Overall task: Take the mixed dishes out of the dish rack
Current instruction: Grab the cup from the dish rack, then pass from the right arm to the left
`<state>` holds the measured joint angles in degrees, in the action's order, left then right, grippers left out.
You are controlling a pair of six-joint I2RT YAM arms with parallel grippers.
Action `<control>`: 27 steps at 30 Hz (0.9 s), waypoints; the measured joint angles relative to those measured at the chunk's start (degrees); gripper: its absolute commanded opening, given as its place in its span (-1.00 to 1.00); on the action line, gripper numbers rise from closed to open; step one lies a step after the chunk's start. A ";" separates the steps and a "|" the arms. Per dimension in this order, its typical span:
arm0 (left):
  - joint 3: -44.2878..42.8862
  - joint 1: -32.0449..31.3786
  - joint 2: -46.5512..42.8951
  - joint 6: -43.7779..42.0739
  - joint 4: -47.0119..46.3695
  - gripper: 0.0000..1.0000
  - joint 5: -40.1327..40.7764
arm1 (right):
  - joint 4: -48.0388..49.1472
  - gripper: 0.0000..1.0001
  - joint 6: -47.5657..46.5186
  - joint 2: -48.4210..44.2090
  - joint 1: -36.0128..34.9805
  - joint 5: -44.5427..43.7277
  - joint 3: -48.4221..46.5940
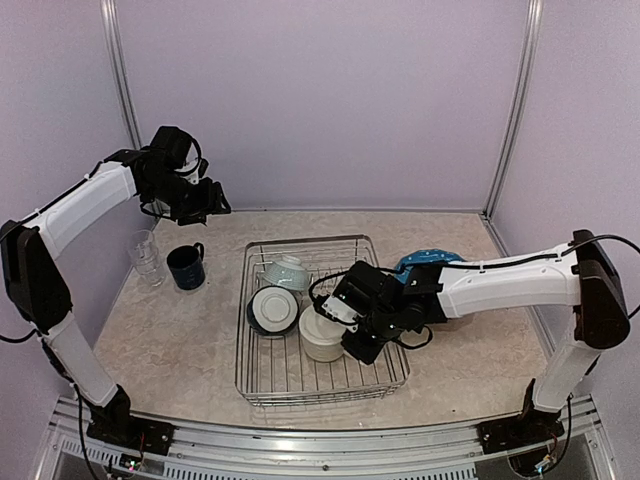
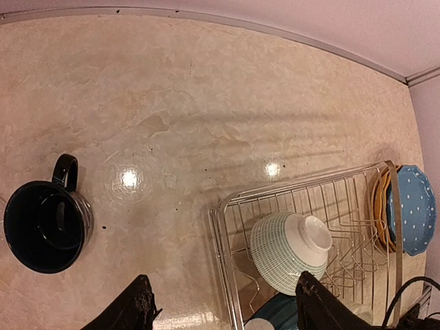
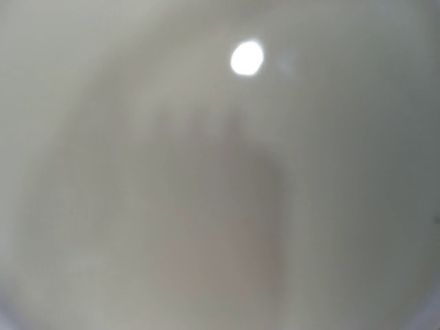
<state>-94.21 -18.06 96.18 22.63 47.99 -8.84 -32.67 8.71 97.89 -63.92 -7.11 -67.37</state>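
At table centre: wire dish rack (image 1: 300, 388) holding a cream mug (image 1: 320, 338), a teal bowl (image 1: 272, 310) on edge, and an overturned ribbed bowl (image 2: 285, 251).
Right gripper (image 1: 342, 318): at the cream mug's right rim; its wrist view is a cream blur, so I cannot tell whether it grips.
Left gripper (image 1: 213, 205): raised over the far left, fingers (image 2: 130, 309) spread, holding nothing.
Left of rack: navy mug (image 2: 47, 227), clear glasses (image 1: 146, 257) beside it.
Right of rack: blue dotted plate (image 2: 412, 210) touching a yellow plate (image 2: 378, 206).

Silver wire dish rack (image 1: 292, 378), cream mug (image 1: 320, 336) upright inside, teal bowl (image 1: 272, 309) on edge beside it, navy mug (image 1: 187, 268) upright outside
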 measured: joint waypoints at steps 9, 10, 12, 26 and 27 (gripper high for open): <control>0.02 0.00 0.00 -0.02 -0.04 0.39 -0.39 | 4.17 -1.00 2.97 -8.02 -0.48 -1.86 7.69; 0.04 0.00 -0.02 -0.02 -0.11 0.41 -0.61 | 4.59 -1.00 3.48 -9.70 -0.48 -2.21 8.92; 0.39 0.00 -0.07 -0.09 -0.63 0.46 -1.29 | 6.19 -1.00 4.55 -13.09 -0.48 -2.64 11.34; 7.15 -0.04 -4.98 0.09 -9.86 0.95 -18.86 | 30.36 -1.00 15.54 -28.94 1.44 -1.46 24.52; 7.61 -0.11 -5.53 0.31 -11.04 0.96 -21.59 | 32.28 -1.00 16.46 -28.94 2.12 -0.74 24.87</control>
<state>-86.61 -18.17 90.65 22.94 36.95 -30.44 -0.38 25.17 68.95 -61.80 -7.86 -42.50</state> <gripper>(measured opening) 0.959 0.143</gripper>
